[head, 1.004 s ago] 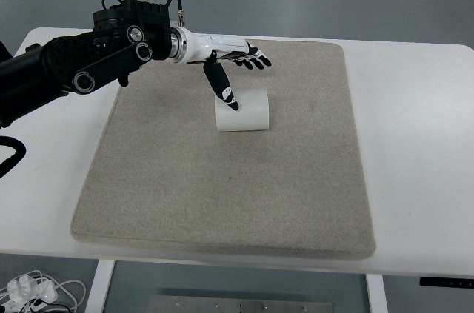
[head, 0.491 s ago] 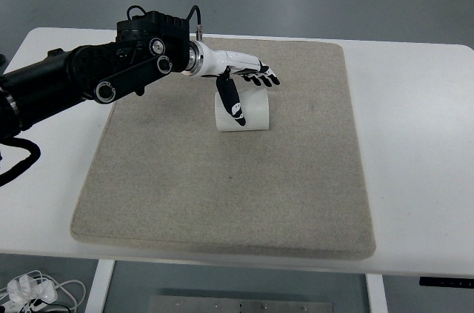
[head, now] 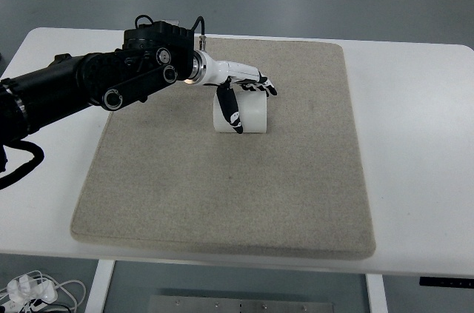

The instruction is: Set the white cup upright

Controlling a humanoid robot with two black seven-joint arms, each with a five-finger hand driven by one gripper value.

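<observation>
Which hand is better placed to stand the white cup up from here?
The left hand. It is already over the white cup, which lies on its side on the grey mat, with its thumb down the cup's front and fingers over the top. The right arm is not in view.

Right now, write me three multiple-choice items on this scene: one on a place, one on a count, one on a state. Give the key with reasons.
1. Where does the white cup lie?
A. on the grey mat
B. on the bare table
C. on the floor

2. How many robot arms show?
A. none
B. one
C. two

3. How is the cup posed?
A. upright
B. on its side
C. lifted in the air

Answers:
1 A, the cup rests on the mat's far half.
2 B, only the left arm reaches in from the left edge.
3 B, its curved wall lies along the mat, with the left hand over it, the fingers on top and the thumb down its front.
</observation>
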